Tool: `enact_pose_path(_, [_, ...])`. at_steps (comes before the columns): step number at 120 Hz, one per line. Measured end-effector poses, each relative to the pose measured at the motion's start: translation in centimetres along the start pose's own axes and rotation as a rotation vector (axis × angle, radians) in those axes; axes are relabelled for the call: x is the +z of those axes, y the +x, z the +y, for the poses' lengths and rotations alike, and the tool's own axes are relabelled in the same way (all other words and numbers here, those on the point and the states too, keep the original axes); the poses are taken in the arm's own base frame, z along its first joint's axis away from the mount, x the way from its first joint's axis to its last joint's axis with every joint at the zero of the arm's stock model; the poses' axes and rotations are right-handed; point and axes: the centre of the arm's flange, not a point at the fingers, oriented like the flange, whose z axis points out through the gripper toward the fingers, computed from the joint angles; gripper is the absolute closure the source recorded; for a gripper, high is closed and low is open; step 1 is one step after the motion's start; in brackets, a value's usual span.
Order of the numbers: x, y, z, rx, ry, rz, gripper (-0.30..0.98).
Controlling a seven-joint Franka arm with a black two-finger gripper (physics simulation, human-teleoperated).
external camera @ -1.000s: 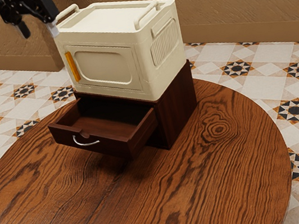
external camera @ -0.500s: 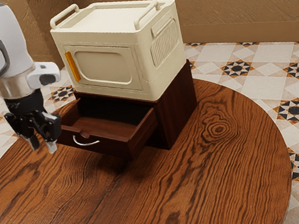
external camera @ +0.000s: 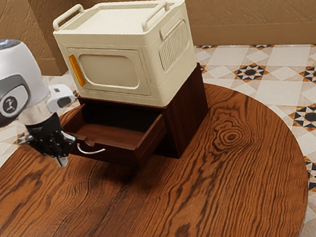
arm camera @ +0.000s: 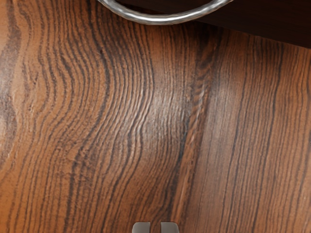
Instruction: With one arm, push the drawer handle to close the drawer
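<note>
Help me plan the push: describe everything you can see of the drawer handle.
The handle is a slim, smooth, shiny silver bar, metallic-looking, bowed in a shallow curve. It is mounted on the dark front of the open drawer, its bow sagging below its ends. The gripper is near it, with no contact that I can make out.

At left in the exterior view, the white arm (external camera: pixel 12 87) runs out of frame, its emblem (external camera: pixel 9 106) too small to read. The black gripper (external camera: pixel 62 162) hides one front corner of the drawer (external camera: pixel 116 155), whose back is lost in shadow beneath the cream box (external camera: pixel 114 71). The lower edge crops the tabletop (external camera: pixel 220 205). In the wrist view, the top edge clips the metal handle (arm camera: pixel 163 18); the bottom edge, the fingertips (arm camera: pixel 141 227).
</note>
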Motion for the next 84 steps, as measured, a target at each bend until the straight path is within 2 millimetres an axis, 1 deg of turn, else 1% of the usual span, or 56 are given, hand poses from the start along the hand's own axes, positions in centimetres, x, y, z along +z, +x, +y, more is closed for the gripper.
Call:
enact_pose_path(20, [0.6, -0.2, 0.1, -0.031, 0.026, 0.035, 0.78])
enact_pose_path(29, [1.4, -0.9, 0.2, -0.036, 0.034, 0.038, 0.78])
enact_pose_path(41, [2.5, -1.1, -1.1, -0.068, 0.035, 0.039, 0.78])
enact_pose_path(52, [2.8, -1.0, -0.7, -0.060, 0.028, 0.049, 0.78])
enact_pose_path(58, [3.5, -0.5, -0.7, -0.061, 0.023, 0.038, 0.78])
enact_pose_path(70, [5.5, 1.8, -0.7, -0.057, 0.018, -0.004, 0.78])
enact_pose_path(84, [7.0, 3.4, -1.7, -0.070, 0.021, -0.029, 0.79])
